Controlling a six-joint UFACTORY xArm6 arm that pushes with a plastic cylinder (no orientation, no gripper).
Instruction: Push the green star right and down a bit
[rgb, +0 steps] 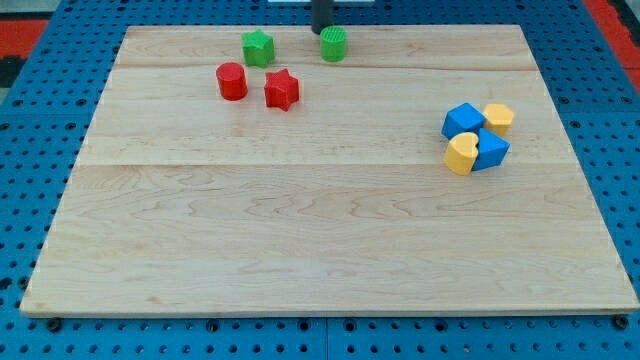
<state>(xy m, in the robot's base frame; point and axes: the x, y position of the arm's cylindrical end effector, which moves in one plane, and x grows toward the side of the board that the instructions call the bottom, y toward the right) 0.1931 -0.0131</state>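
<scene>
Pale wooden board (330, 240) is lying on blue perforated pegboard (40, 100) that is showing on all sides, with red patches peeking in at both top corners.

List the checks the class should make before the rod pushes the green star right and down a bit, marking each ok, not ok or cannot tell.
1. Green star in view near the top edge: ok.
2. My tip at the star's upper left, ready to push: not ok; it sits right of the star, by the green cylinder.
3. Tip touching the cylinder: cannot tell.
4. Path right and down is free: not ok; the red star lies there.
5. Star on the board: ok.
</scene>
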